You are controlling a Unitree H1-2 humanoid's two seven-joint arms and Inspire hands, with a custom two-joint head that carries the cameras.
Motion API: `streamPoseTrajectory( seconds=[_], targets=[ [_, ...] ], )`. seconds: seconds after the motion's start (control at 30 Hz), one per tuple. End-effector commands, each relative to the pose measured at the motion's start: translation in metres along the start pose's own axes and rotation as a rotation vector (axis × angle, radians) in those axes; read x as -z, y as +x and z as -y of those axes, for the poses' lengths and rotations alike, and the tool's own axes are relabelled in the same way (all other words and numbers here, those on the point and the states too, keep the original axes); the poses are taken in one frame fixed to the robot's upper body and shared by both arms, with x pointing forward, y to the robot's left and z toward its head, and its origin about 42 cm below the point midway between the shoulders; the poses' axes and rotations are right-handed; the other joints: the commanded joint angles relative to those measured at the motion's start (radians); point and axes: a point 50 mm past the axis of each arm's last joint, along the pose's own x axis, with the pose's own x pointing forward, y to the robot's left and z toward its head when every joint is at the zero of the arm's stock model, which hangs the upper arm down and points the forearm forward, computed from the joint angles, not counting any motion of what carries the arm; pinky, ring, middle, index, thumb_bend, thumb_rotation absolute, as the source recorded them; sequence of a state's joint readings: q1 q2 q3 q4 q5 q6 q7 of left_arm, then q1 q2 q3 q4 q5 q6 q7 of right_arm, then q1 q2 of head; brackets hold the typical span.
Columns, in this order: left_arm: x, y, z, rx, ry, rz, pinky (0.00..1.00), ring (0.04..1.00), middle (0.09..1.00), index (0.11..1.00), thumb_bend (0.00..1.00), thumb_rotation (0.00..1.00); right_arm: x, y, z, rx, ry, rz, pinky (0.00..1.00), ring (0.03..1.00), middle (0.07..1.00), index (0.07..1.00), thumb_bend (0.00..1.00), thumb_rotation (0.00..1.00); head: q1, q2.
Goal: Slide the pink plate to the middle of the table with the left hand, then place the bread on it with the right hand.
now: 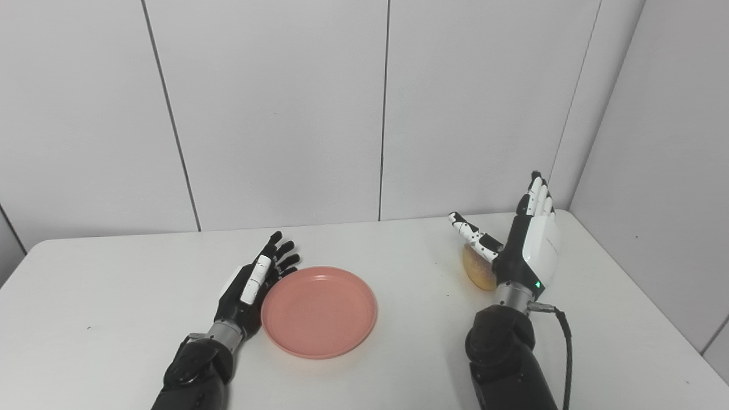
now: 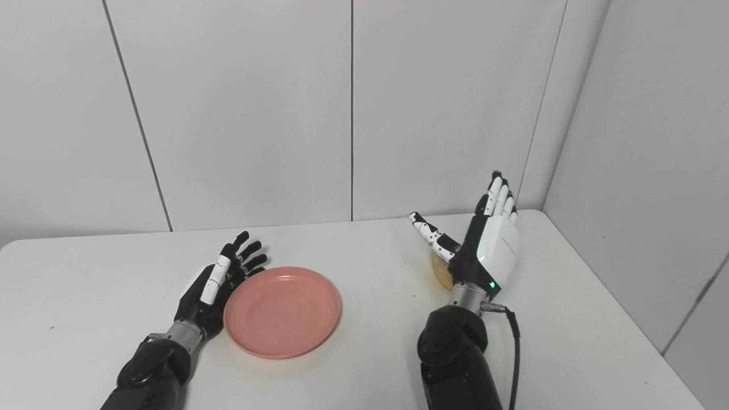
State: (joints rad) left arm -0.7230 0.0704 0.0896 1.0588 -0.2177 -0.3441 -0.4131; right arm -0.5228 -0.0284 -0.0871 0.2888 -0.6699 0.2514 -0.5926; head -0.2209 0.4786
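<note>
White table (image 1: pixel 114 296): left hand (image 1: pixel 250 285) flat-open against plate (image 1: pixel 319 312), slide done. Right hand (image 1: pixel 527 242) open beside bread (image 1: pixel 477 272); grasp it next.

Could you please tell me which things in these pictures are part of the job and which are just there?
Part of the job:
- pink plate, empty, on the table
- bread, partly hidden behind the right hand
- left hand, open, against the plate's left rim
- right hand, open, raised beside the bread

Just there:
- white table
- grey wall panels
- black cable at the right wrist
</note>
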Motion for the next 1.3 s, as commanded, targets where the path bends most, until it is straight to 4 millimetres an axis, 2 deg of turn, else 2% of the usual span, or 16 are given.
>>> streamPoseTrajectory(
  seconds=[0.0,0.07,0.4,0.53,0.6,0.73,0.97,1.17,1.27],
  targets=[
    [0.019,-0.014,-0.001,0.004,-0.024,-0.033,0.92,0.916,0.959,1.000,0.87,0.82,-0.020,0.023,0.004,0.036,-0.027,0.047,0.97,0.992,1.000,1.000,1.00,0.42,0.000,0.003],
    [0.019,-0.014,-0.001,0.002,-0.027,-0.033,0.92,0.917,0.959,1.000,0.87,0.82,-0.017,0.026,0.000,0.018,-0.055,0.039,0.97,0.990,1.000,1.000,1.00,0.39,-0.004,0.007],
    [0.020,-0.015,0.000,0.005,-0.024,-0.039,0.92,0.921,0.964,1.000,0.86,0.84,-0.005,0.039,-0.020,-0.079,-0.212,-0.002,0.99,0.979,1.000,1.000,1.00,0.40,-0.008,0.006],
    [0.019,-0.015,-0.001,0.006,-0.034,-0.032,0.93,0.925,0.968,1.000,0.84,0.84,-0.003,0.042,-0.024,-0.094,-0.233,-0.022,0.94,0.944,1.000,1.000,1.00,0.38,-0.004,0.008],
    [0.019,-0.015,-0.002,0.005,-0.036,-0.031,0.93,0.924,0.964,1.000,0.85,0.83,0.001,0.045,-0.027,-0.106,-0.233,-0.046,0.86,0.920,0.999,1.000,1.00,0.37,-0.004,0.011],
    [0.018,-0.016,-0.003,-0.004,-0.041,-0.037,0.92,0.925,0.965,1.000,0.85,0.83,0.009,0.048,-0.032,-0.135,-0.237,-0.085,0.81,0.906,0.999,1.000,1.00,0.37,-0.002,0.015],
    [0.017,-0.016,-0.006,-0.004,-0.041,-0.041,0.92,0.924,0.961,1.000,0.86,0.83,0.021,0.051,-0.038,-0.166,-0.300,-0.102,0.85,0.925,1.000,1.000,1.00,0.35,-0.013,0.017],
    [0.016,-0.017,-0.009,-0.004,-0.033,-0.042,0.92,0.925,0.960,1.000,0.86,0.84,0.023,0.053,-0.040,-0.171,-0.321,-0.104,0.86,0.926,0.992,1.000,1.00,0.34,-0.021,0.018],
    [0.014,-0.017,-0.011,-0.002,-0.032,-0.038,0.92,0.925,0.960,1.000,0.85,0.84,0.023,0.053,-0.041,-0.172,-0.333,-0.108,0.82,0.891,0.963,0.991,1.00,0.35,-0.019,0.021]
  ],
)
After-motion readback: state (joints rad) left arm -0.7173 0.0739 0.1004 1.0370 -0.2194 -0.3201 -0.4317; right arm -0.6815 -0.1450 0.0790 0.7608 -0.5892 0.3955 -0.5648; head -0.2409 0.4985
